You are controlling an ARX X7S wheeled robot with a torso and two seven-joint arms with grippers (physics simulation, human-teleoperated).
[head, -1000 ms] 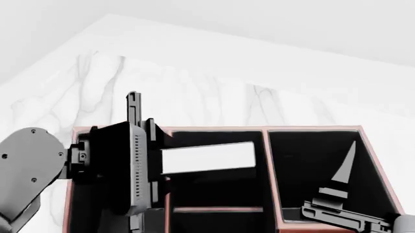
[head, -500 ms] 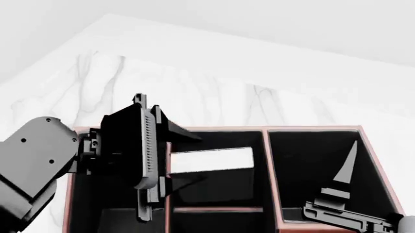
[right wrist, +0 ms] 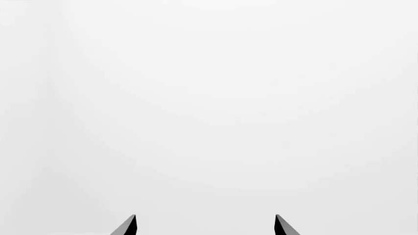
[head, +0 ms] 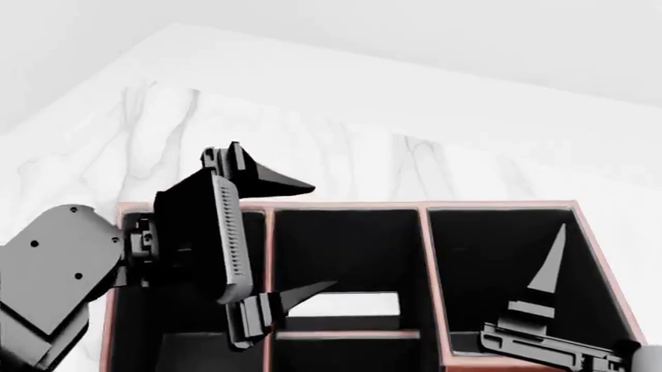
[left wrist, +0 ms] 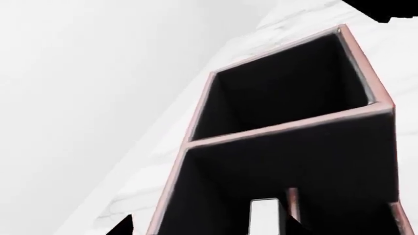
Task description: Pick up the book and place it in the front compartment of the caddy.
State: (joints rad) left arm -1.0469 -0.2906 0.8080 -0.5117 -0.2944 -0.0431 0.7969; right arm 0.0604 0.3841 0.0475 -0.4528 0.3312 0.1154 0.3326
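No labels; book (head: 342,304) in caddy (head: 424,263), left gripper (head: 300,236) open.

A white marble-patterned tabletop with faint grey veining (head: 342,155) fills most of the head view, its far edge running as 2 straight lines that meet at a corner toward the upper left. Beyond that edge lies a plain pale grey backdrop (head: 466,39), smooth and featureless. In the left wrist view the same veined tabletop (left wrist: 140,183) shows as a slanted strip beside a blank whitish surface. The right wrist view shows only flat pale grey and two dark gripper fingertips at the bottom edge.
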